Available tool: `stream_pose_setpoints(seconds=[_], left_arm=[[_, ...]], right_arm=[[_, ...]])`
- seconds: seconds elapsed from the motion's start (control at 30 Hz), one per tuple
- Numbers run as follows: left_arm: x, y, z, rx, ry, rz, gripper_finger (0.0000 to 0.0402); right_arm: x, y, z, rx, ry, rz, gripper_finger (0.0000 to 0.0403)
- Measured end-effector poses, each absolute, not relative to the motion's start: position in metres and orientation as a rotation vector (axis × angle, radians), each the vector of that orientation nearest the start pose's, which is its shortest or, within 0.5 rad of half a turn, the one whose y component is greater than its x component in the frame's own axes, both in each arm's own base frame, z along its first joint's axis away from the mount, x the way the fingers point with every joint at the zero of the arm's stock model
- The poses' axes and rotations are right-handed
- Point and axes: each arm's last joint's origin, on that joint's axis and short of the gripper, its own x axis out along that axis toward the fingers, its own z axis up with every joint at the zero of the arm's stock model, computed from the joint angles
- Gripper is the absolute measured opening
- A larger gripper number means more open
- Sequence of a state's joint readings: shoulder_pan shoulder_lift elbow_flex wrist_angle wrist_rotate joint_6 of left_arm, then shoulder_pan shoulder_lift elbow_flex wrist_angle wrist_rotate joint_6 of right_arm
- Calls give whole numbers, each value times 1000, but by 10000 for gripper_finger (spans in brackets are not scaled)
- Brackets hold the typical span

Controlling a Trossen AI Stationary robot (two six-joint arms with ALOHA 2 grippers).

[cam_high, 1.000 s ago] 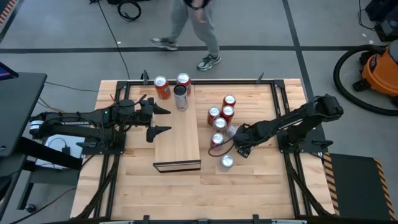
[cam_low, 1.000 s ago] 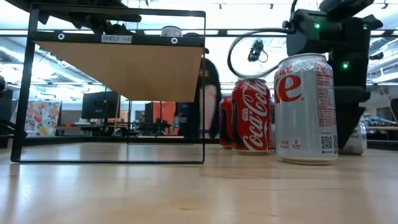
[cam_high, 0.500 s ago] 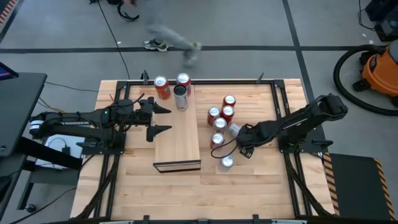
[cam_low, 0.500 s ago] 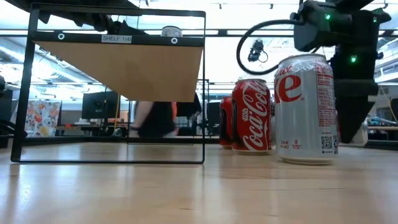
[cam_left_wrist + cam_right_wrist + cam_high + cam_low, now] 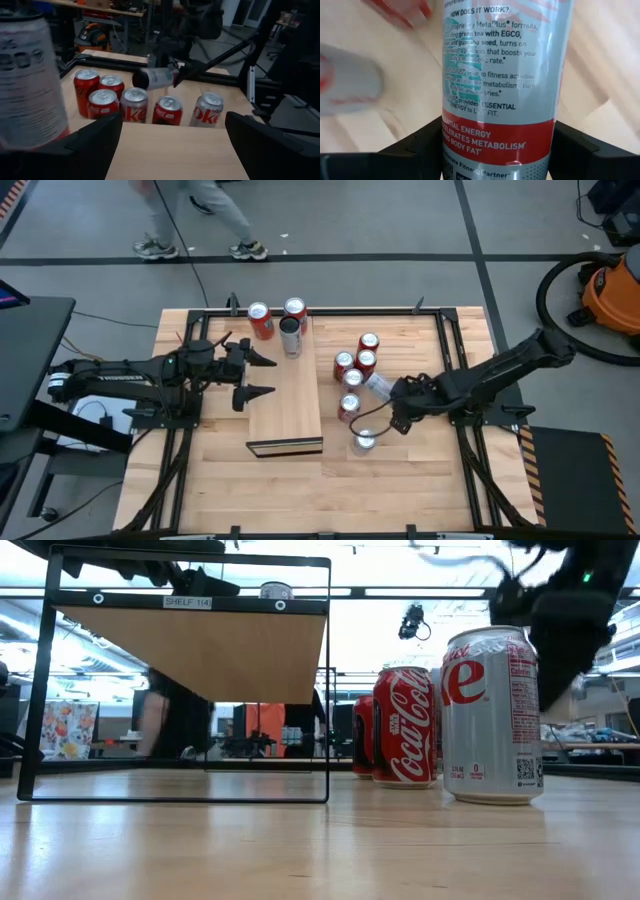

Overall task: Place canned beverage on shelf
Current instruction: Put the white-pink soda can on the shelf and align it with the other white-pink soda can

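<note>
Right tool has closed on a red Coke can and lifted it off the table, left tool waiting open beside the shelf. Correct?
Not quite: the right tool holds a slim silver can, not a red Coke, per the left wrist view. It is lifted, and the left tool waits open beside the shelf.

in my right wrist view the slim can (image 5: 499, 85) runs off the frame at both ends, so i can't see its lid or base. beside it a red-and-silver can (image 5: 347, 80) is only a blur. low down, the right gripper (image 5: 565, 625) is smeared and its fingertips unreadable.
</note>
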State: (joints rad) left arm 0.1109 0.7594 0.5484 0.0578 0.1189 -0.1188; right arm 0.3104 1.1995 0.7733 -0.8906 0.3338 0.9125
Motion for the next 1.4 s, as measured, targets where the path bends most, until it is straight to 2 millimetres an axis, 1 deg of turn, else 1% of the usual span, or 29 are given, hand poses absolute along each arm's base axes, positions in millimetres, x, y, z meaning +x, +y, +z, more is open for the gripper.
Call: stream_pose_setpoints(seconds=[0.13, 0.23, 0.3, 0.5, 0.67, 0.83, 0.9, 1.0, 1.2, 1.4], left_arm=[[181, 12, 279, -124, 127, -28, 366], [188, 8, 279, -115, 96, -54, 366], [193, 5, 278, -103, 92, -69, 366], [206, -2, 278, -58, 31, -72, 366], [213, -10, 275, -19, 20, 2, 366], [223, -20, 279, -1, 11, 96, 366], [229, -24, 284, 20, -17, 98, 366], [237, -29, 286, 73, -50, 89, 366], [248, -31, 294, 158, -89, 97, 367], [261, -33, 306, 182, -111, 82, 367]], right_arm=[[193, 61, 226, 250, 917, -551, 275], [202, 67, 234, 201, 770, -523, 276], [208, 69, 237, 168, 710, -506, 276], [231, 76, 254, 45, 468, -458, 277], [253, 84, 265, -73, 299, -419, 277], [277, 93, 264, -201, 171, -399, 278], [285, 96, 263, -251, 125, -424, 278], [295, 96, 260, -298, 73, -443, 278], [308, 91, 255, -293, -7, -483, 278], [319, 78, 246, -283, -45, -472, 278]])
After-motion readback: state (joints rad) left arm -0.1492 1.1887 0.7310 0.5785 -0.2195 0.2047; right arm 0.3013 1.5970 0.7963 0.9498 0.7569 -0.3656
